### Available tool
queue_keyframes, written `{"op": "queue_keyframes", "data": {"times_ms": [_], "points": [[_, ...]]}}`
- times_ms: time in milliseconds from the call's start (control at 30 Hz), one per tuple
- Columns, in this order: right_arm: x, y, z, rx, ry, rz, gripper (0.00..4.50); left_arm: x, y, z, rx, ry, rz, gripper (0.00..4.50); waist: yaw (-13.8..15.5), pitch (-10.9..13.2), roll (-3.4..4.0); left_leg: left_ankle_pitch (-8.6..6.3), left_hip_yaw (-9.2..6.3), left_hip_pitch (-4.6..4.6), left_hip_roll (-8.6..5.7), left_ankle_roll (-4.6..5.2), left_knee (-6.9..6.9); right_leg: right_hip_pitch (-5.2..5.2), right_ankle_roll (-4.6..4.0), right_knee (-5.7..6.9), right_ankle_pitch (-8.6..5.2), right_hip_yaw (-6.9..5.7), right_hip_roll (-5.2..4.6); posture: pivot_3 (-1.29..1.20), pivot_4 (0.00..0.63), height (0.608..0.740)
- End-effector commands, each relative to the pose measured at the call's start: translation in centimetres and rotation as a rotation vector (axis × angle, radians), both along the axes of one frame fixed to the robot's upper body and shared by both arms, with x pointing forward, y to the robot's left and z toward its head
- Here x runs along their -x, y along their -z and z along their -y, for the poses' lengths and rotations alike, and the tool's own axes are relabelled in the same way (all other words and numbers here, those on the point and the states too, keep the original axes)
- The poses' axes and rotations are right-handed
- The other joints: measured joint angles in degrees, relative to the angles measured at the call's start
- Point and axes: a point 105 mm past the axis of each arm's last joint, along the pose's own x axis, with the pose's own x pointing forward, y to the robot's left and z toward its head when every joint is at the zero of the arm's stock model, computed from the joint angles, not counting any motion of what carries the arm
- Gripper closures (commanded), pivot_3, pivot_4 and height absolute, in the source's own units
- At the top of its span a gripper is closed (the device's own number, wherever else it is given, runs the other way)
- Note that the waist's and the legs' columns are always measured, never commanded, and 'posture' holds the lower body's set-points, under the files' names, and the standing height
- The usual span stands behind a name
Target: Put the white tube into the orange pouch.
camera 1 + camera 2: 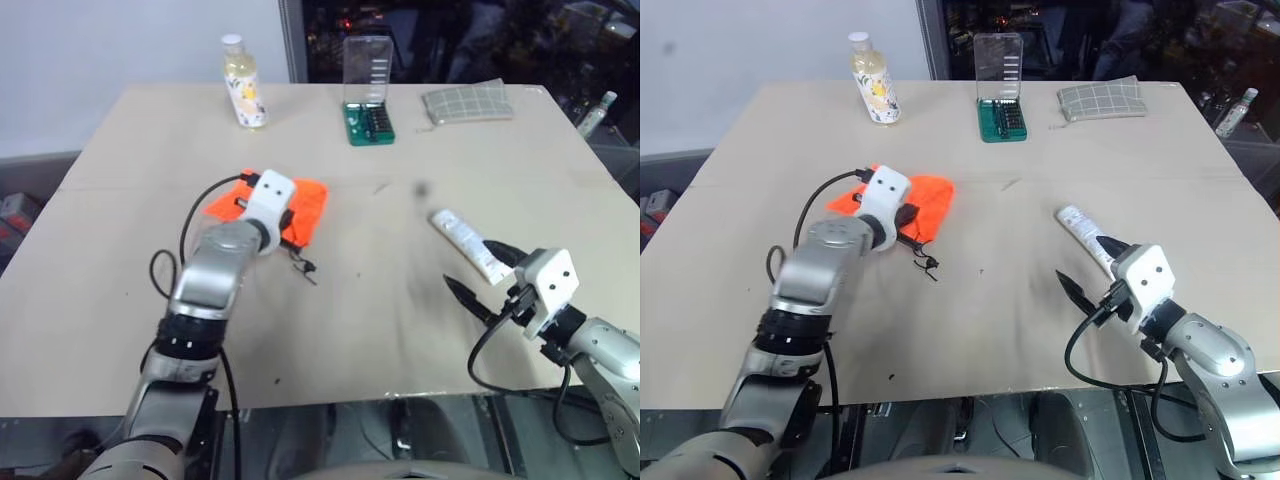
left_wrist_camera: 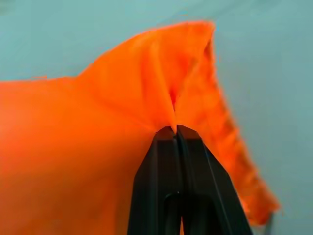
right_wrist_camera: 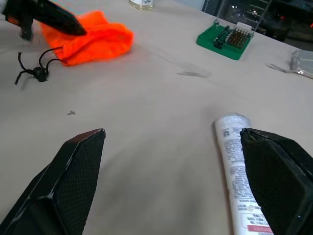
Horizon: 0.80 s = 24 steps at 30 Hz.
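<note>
Fabric of the orange pouch [image 2: 98,147] is pinched between the closed fingers of the left claw [image 2: 175,130], a raised fold being drawn up at the fingertips. The pouch is seen on the left part of the tan surface [image 1: 400,330], with its dark drawstring cord [image 1: 303,264] trailing toward the near side. The white tube [image 1: 463,243] is laid flat on the right part of the surface, well apart from the pouch, its printed end directed toward the near right. The right claw [image 3: 171,186] is held wide open and empty just near of the tube, one finger beside the tube's near end. Along the far edge are shown a clear yellowish bottle [image 1: 243,83] at left, a green bit set with an upright clear lid [image 1: 368,95] at centre, and a grey checked pouch [image 1: 466,103] at right.
</note>
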Motion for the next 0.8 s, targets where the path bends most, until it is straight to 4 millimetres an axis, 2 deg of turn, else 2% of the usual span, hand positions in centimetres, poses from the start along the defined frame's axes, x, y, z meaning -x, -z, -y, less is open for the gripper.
{"op": "queue_keyframes", "data": {"times_ms": [33, 133, 200, 300, 667, 700, 767, 800], "points": [[0.1, -0.5, -1.2, -0.006, -0.046, 0.008, 0.00, 3.3, -3.5, -0.2, 0.163, 0.360, -0.030, 4.45, -0.15, 0.02, -0.02, 0.00, 0.03, 0.00, -0.01, 0.00, 0.00, 0.00, 0.00, 0.00, 0.00, 0.01, 0.00, 0.00, 0.150, 0.740], [-0.7, 0.2, -1.6, 0.014, -0.038, -0.033, 0.00, 3.7, -4.0, -1.6, 0.150, 0.420, -0.068, 4.45, -0.45, 0.03, 0.01, 0.00, 0.11, 0.06, 0.00, 0.00, -0.02, -0.05, 0.00, 0.02, -0.01, 0.03, 0.08, 0.00, 0.150, 0.740], [-2.2, 1.2, -0.3, 0.095, 0.076, -0.060, 0.00, 3.5, -3.9, -1.6, 0.119, 0.438, -0.076, 4.45, -0.08, 0.03, 0.01, 0.00, 0.10, 0.09, 0.01, 0.00, -0.01, -0.02, 0.18, 0.03, -0.12, 0.02, 0.09, 0.00, 0.150, 0.740], [-3.7, 2.3, 1.1, 0.159, 0.167, -0.095, 0.00, 3.1, -4.2, -1.0, 0.102, 0.445, -0.056, 4.45, 0.15, 0.02, -0.04, 0.00, 0.09, 0.06, 0.02, 0.00, 0.05, -0.01, 0.17, 0.01, -0.11, 0.02, 0.02, 0.00, 0.150, 0.740], [-8.5, 5.9, 4.2, 0.184, 0.390, -0.225, 0.00, 2.1, -4.4, 2.2, 0.089, 0.404, 0.001, 4.45, -0.41, 0.03, -0.04, -0.01, 0.10, -0.11, -0.10, 0.05, -0.01, -0.13, 0.17, 0.01, 0.10, 0.11, 0.19, 0.00, 0.150, 0.740], [-8.6, 6.2, 4.3, 0.176, 0.388, -0.244, 0.59, 2.1, -4.3, 2.5, 0.092, 0.400, -0.001, 4.50, -0.37, 0.03, -0.04, -0.01, 0.11, -0.09, -0.10, 0.05, 0.00, -0.12, 0.18, 0.01, 0.11, 0.12, 0.18, 0.00, 0.150, 0.740], [-8.8, 6.4, 4.5, 0.169, 0.383, -0.258, 1.34, 1.9, -4.2, 3.0, 0.090, 0.378, 0.011, 4.50, -0.21, 0.02, -0.07, -0.01, 0.09, -0.06, -0.10, 0.05, 0.04, -0.04, 0.19, 0.02, 0.11, 0.12, 0.18, 0.00, 0.150, 0.740], [-8.8, 6.3, 4.5, 0.169, 0.383, -0.257, 1.91, 1.9, -4.3, 3.2, 0.102, 0.372, 0.009, 4.50, -0.15, 0.01, -0.07, -0.01, 0.09, -0.02, -0.10, 0.05, 0.04, 0.00, 0.18, 0.02, 0.10, 0.12, 0.17, 0.00, 0.150, 0.740]]}}
